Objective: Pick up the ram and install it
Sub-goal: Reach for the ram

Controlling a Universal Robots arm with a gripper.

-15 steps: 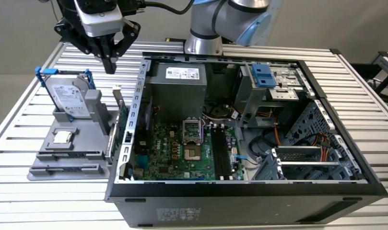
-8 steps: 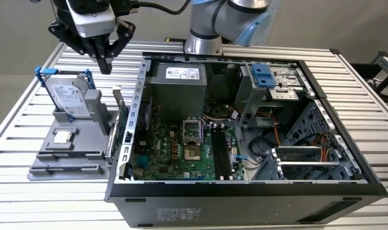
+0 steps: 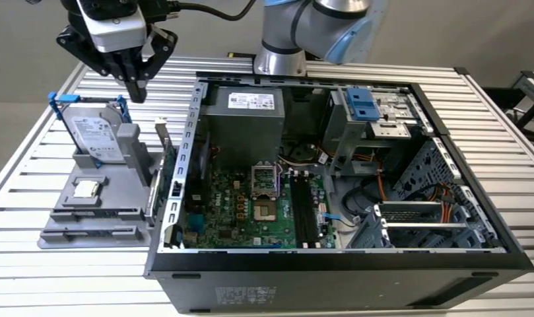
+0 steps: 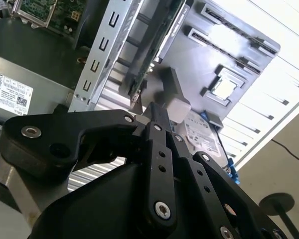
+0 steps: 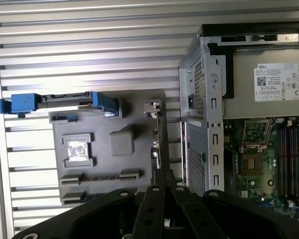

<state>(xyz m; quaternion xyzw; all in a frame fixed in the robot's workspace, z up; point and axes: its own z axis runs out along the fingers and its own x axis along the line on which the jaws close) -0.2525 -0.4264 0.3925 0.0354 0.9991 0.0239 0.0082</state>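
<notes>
the gripper (image 3: 138,94) hangs above the case side of the gray holder (image 3: 55,232), over the upright card. its jaws look drawn together, with nothing seen between them. the holder lies on the slatted table (image 3: 37,281), just beside the open case (image 3: 337,263), on the exterior view's left.

the ram (image 3: 100,231) is hard to pick out. my best guess is the thin dark strip in the holder's front slot, well apart from the fingers. if so, nothing of the task is done: both the pick and the install are left. i cannot tell whether the long dark slots (image 3: 303,211) on the board hold a stick.

on room: the drive's blue frame and the upright card (image 3: 164,155) stand tall near the gripper, and the case's metal wall rises right beside the card. the front of the holder looks lower and freer. the case is open from above, but the slots sit hemmed between the socket and the drive cage, with cables (image 3: 408,191) nearby.
</notes>
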